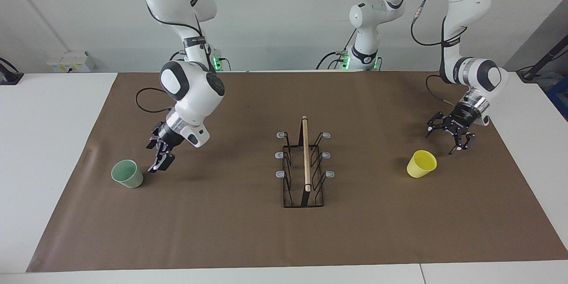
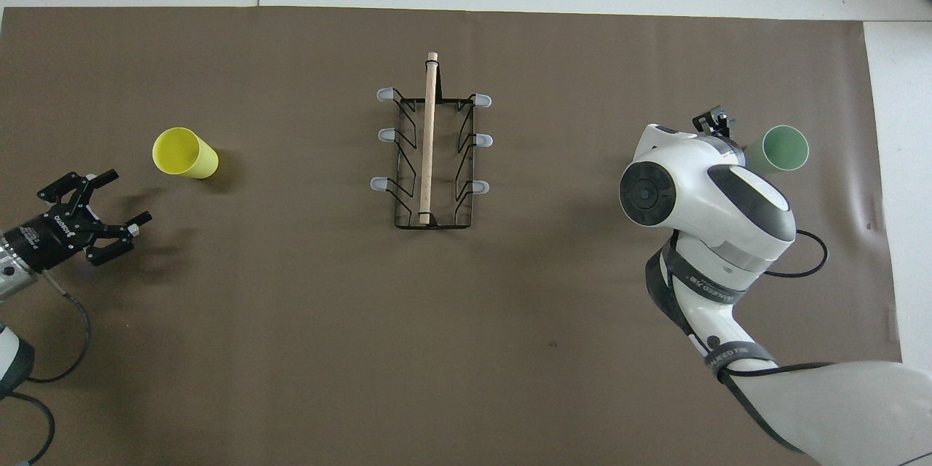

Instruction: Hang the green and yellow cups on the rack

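**Two cups wait either side of an unfilled rack**

A pale mint green cup point(image 1: 127, 174) stands upright on the brown mat point(image 1: 248, 239) toward the right arm's end of the table, its mouth open to the ceiling. A bright lemon yellow cup point(image 1: 421, 163), also upright, sits toward the left arm's end. Midway between them stands the rack point(image 1: 304, 166), a black wire frame topped by a light wooden rod, its six grey-tipped prongs bare. The right gripper point(image 1: 160, 156) hangs just beside the green cup, not touching it, fingers spread apart. The left gripper point(image 1: 449, 135) hovers over the mat near the yellow cup, its fingers likewise parted and holding nothing.
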Available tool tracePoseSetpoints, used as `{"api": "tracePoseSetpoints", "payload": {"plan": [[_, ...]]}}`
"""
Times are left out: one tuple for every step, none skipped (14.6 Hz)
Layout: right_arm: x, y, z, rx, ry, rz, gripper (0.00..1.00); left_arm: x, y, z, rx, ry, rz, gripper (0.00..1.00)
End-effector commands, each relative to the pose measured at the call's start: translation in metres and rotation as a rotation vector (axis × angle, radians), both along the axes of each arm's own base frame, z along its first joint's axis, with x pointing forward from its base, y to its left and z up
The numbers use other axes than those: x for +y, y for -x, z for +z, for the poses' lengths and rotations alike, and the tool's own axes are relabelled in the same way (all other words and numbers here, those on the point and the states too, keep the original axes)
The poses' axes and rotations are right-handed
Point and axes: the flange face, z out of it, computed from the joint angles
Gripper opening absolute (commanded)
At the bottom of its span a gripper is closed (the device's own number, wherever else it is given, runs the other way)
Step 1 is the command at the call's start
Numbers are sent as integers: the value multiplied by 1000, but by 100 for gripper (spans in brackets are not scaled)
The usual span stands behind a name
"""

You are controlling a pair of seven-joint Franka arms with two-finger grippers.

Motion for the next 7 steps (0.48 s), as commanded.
{"api": "tracePoseSetpoints", "payload": {"plan": [[6, 2, -38, -28, 26, 6, 100, -16, 0, -13, -60, 19, 23, 100], [5, 5, -47, -34, 27, 11, 100, -21, -2, -13, -71, 25, 25, 100], [0, 8, -55, -38, 32, 15, 100, -23, -3, -16, -85, 25, 31, 100], [-10, 10, -63, -41, 46, 13, 100, -25, -4, -19, -98, 23, 34, 100], [-16, 14, -70, -48, 59, 22, 100, -31, -7, -23, -99, 29, 33, 100], [-22, 16, -73, -58, 71, 31, 100, -36, -11, -24, -106, 34, 43, 100], [-28, 16, -73, -62, 86, 42, 100, -42, -15, -23, -114, 36, 44, 100]]}}
